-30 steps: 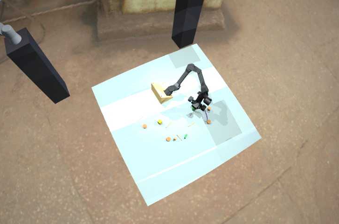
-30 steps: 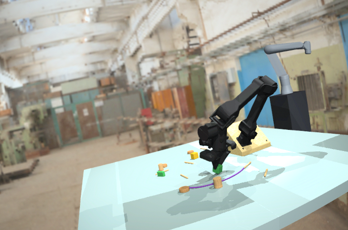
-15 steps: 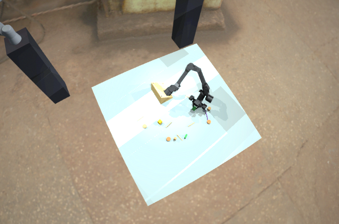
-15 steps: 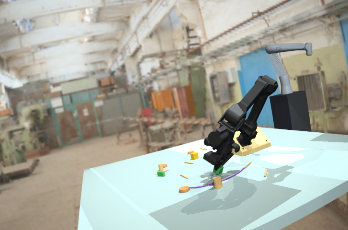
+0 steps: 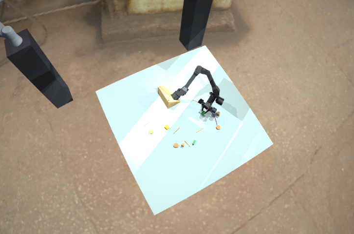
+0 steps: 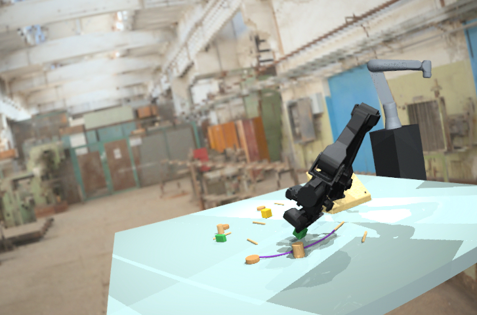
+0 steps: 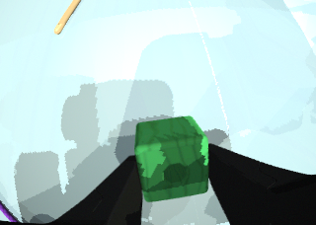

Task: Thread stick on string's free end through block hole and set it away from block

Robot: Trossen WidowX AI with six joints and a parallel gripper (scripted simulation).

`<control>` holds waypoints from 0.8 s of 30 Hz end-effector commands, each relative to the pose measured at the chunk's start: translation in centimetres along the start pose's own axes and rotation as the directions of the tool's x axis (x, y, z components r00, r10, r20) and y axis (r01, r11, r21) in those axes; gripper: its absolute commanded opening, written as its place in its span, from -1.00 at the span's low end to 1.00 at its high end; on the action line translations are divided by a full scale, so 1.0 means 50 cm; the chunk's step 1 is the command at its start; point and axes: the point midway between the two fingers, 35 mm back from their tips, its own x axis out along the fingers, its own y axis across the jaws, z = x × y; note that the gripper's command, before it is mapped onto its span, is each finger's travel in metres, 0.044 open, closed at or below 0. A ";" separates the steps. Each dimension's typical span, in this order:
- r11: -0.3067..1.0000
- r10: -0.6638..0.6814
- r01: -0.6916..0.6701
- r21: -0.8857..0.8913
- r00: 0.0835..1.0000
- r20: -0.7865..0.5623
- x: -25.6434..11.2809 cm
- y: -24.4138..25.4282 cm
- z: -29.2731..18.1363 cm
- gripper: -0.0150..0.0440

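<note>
My gripper (image 5: 204, 111) (image 6: 300, 230) (image 7: 171, 158) is shut on a green block (image 5: 202, 112) (image 6: 300, 234) (image 7: 173, 161), with a dark round spot like a hole in its face. The block is low over the table; whether it touches is unclear. A purple string (image 5: 215, 119) (image 6: 320, 241) (image 7: 7, 213) runs from the round orange-brown button (image 5: 217, 127) (image 6: 252, 259) to the thin stick (image 5: 195, 101) (image 6: 339, 225), which lies on the table on the opposite side of the gripper from the button. The arm hides part of the string in the top view.
An upright wooden cylinder (image 5: 218, 113) (image 6: 298, 250) stands close to the string. A loose stick (image 6: 364, 237) lies beyond the string's stick. A yellow cube (image 5: 167, 126) (image 6: 266, 212), a green piece (image 5: 194, 142) (image 6: 220, 237) and several sticks and discs are scattered around. The arm stands on a yellow wedge (image 5: 164, 96) (image 6: 353, 200).
</note>
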 end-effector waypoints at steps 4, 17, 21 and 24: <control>1.000 -0.016 0.015 0.011 0.996 0.087 0.003 0.000 -0.007 -0.49; 1.000 -0.021 0.018 0.015 0.971 0.236 0.001 -0.001 -0.024 -0.49; 1.000 -0.015 0.012 0.012 0.960 0.279 -0.001 0.000 -0.030 -0.49; 1.000 -0.014 0.011 0.011 0.973 0.232 -0.004 -0.001 -0.025 -0.22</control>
